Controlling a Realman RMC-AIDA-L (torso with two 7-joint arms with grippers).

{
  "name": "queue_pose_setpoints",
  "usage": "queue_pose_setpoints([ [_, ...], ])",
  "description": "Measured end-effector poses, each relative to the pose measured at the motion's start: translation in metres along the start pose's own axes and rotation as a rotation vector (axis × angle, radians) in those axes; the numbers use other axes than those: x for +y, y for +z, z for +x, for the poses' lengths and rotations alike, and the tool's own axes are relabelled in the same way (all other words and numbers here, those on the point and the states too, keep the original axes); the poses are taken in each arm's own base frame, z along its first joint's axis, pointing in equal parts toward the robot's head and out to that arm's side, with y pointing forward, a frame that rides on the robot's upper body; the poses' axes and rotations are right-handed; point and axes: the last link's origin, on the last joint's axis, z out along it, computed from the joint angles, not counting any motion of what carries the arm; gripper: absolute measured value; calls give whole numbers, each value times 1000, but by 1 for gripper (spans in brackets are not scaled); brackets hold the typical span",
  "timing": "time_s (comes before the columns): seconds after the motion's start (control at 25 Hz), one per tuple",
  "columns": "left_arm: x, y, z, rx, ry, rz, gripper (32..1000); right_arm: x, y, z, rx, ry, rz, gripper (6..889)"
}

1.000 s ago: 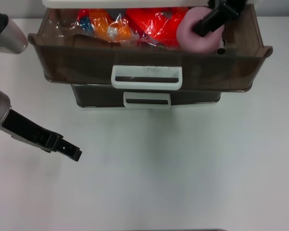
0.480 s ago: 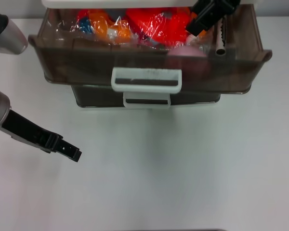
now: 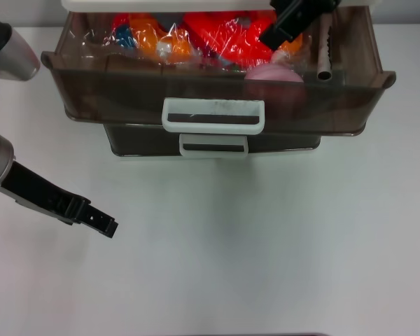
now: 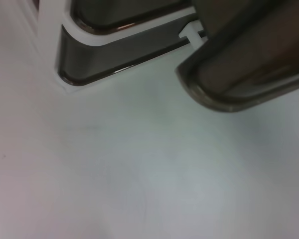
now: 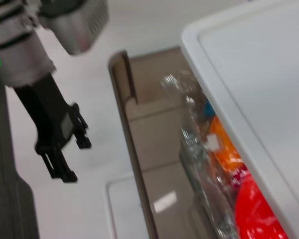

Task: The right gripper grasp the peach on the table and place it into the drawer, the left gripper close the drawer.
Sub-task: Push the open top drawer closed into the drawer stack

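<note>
No legible text, label, brand, number or sign was present on any item in the head or wrist views.

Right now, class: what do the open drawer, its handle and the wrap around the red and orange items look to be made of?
The drawer: probably translucent smoky-brown plastic, since its contents show through the wall. Its handle: white, opaque, likely moulded plastic, with dark scuffs. The wrap: thin clear film, crinkled and glinting, likely cellophane or similar.

Right claw (image 3: pixel 283 26) high, left claw (image 3: pixel 101 222) low.
</note>
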Motion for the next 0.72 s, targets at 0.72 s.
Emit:
queue_pose_setpoints([
  [0.72,49,-43,1,77,237,-96,846,20,-29,18,-132,-32,8,803],
])
